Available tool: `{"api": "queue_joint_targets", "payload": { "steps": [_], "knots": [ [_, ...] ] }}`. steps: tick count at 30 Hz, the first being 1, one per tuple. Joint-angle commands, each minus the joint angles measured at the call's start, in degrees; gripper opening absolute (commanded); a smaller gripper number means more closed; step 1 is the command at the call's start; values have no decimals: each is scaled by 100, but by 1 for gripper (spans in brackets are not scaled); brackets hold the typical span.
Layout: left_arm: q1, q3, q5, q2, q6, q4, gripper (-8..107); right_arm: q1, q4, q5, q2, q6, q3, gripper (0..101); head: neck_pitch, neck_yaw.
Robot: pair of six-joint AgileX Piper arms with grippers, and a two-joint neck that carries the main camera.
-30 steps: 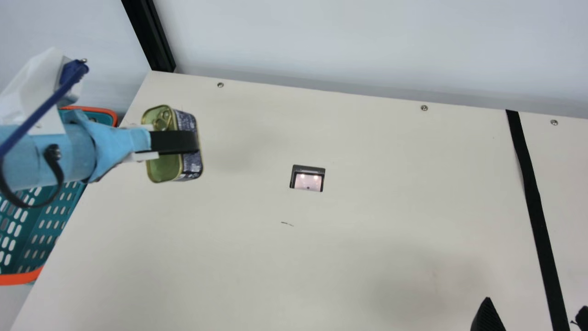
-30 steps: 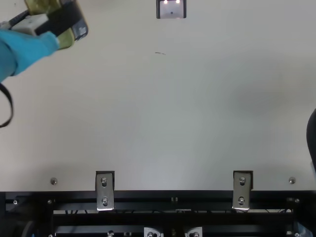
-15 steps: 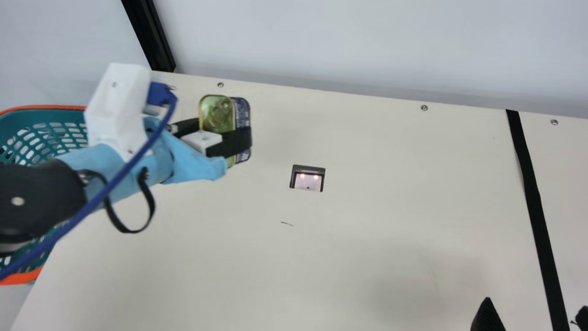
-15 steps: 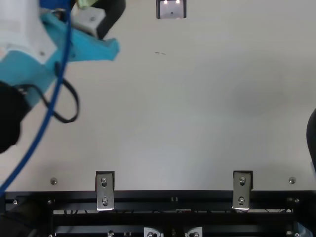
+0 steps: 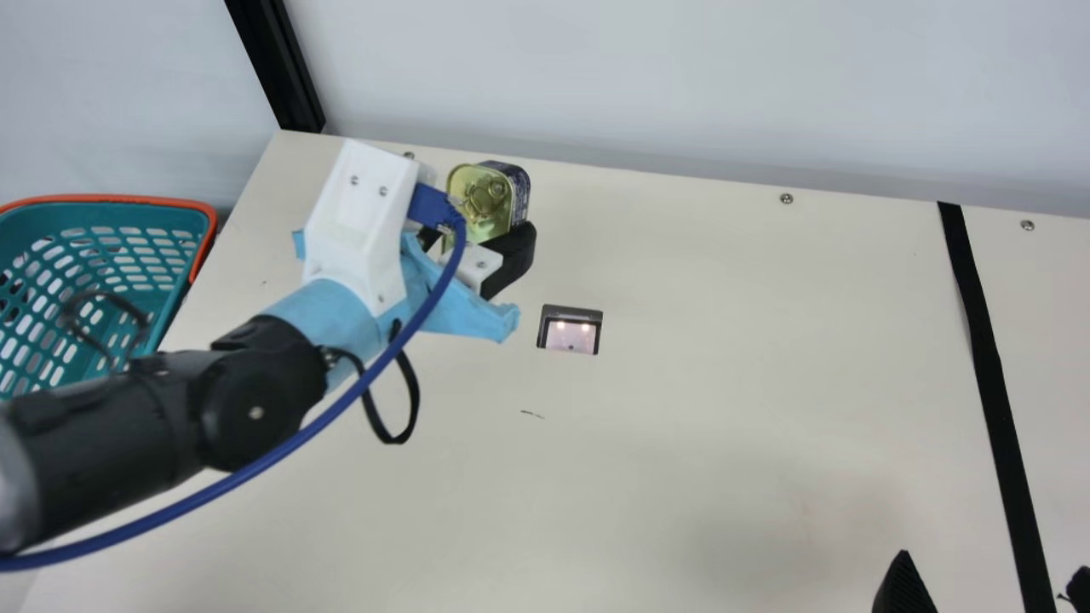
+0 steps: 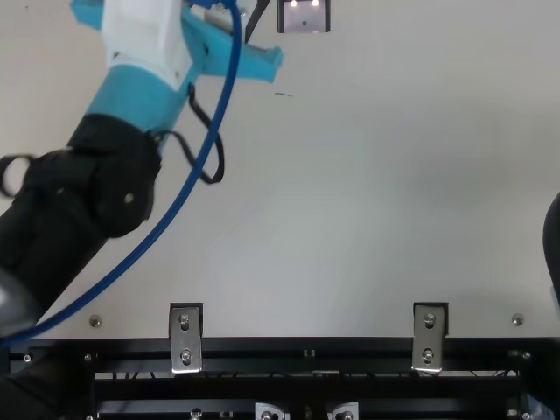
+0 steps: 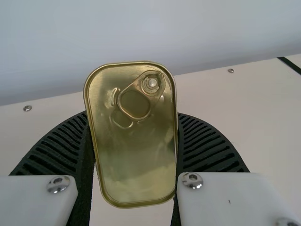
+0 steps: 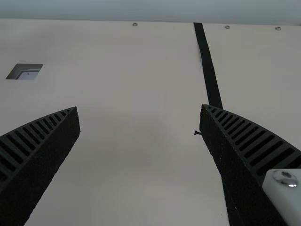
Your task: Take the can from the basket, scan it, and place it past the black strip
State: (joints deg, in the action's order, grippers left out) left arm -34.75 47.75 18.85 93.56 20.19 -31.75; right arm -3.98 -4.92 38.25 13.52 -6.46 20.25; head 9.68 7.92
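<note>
The left gripper pinches the can over the far left part of the table, the can's ring-pull face toward the wrist. Nearer and to the right, the lit scanner sits in the table. The basket is at the left. The right gripper is spread wide at the near right, where the strip runs far to near.

I count one can, one basket at left, one scanner in the middle and one black strip at right, all single. My main view gives me three far screws along the table; my top view gives two near screws and two upright brackets along the near edge.
</note>
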Motion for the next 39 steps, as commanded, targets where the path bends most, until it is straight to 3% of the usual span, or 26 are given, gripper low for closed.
{"api": "queue_joint_targets", "payload": {
  "steps": [1, 13, 22, 39],
  "knots": [
    [-4, 77, 162, 239, -415, 330, 10, 0, 0, 0, 0, 0, 0, 101, 44, -54],
    [-133, 616, 73, 852, -2450, 1735, 10, 0, 0, 0, 0, 0, 0, 101, 44, -54],
    [-88, 706, 115, 990, -3556, 2697, 10, 0, 0, 0, 0, 0, 0, 101, 44, -54],
    [-814, 96, -89, -153, -4513, 3747, 10, 0, 0, 0, 0, 0, 0, 101, 44, -54]
  ]
}}
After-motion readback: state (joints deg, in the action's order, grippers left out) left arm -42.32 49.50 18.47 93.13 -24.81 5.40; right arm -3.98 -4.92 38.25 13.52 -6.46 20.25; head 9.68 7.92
